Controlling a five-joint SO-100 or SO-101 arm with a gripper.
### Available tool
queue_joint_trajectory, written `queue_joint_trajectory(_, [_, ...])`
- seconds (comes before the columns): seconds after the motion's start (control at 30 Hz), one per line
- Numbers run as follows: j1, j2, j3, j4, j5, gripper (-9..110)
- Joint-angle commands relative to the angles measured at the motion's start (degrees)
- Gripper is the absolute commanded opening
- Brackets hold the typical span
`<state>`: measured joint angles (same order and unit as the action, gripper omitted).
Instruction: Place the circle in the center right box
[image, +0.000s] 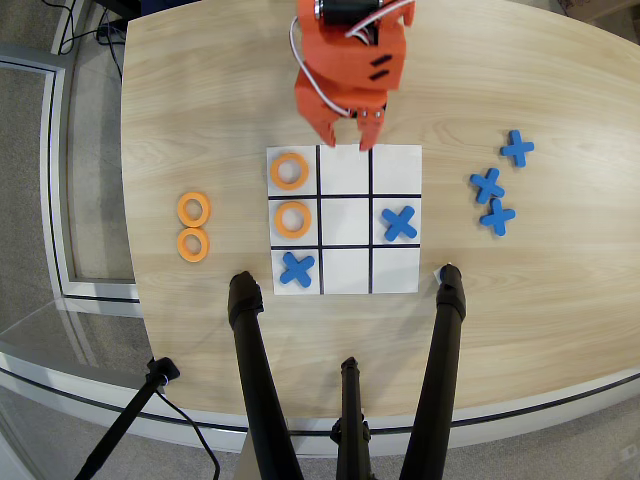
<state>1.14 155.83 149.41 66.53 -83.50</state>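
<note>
The white nine-cell board (345, 284) lies in the middle of the table. An orange ring (292, 218) lies flat in the middle-row cell (311, 238) at the board's left edge in the overhead view. The opposite middle-row cell holds a blue cross (399, 223). Another orange ring (290, 171) lies in the top left cell, and a blue cross (297, 268) in the bottom left cell. My orange gripper (348, 142) hangs over the board's top edge, above the top middle cell, open and empty.
Two spare orange rings (193, 226) lie on the wood left of the board. Three spare blue crosses (497, 186) lie to its right. Black tripod legs (250, 360) reach in from the near edge below the board.
</note>
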Motion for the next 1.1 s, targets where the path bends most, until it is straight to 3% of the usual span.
queue_joint_trajectory(0.0, [-1.9, 9.3, 6.8, 0.3, -0.4, 12])
queue_joint_trajectory(0.53, [-6.0, 34.9, 33.9, 0.4, -4.1, 12])
queue_joint_trajectory(0.73, [-6.5, 36.5, 34.1, 3.2, -4.3, 11])
queue_joint_trajectory(0.87, [-6.1, 36.6, 34.1, 6.0, -5.4, 0])
queue_joint_trajectory(1.07, [-4.1, 36.6, 34.1, 8.3, -7.6, 0])
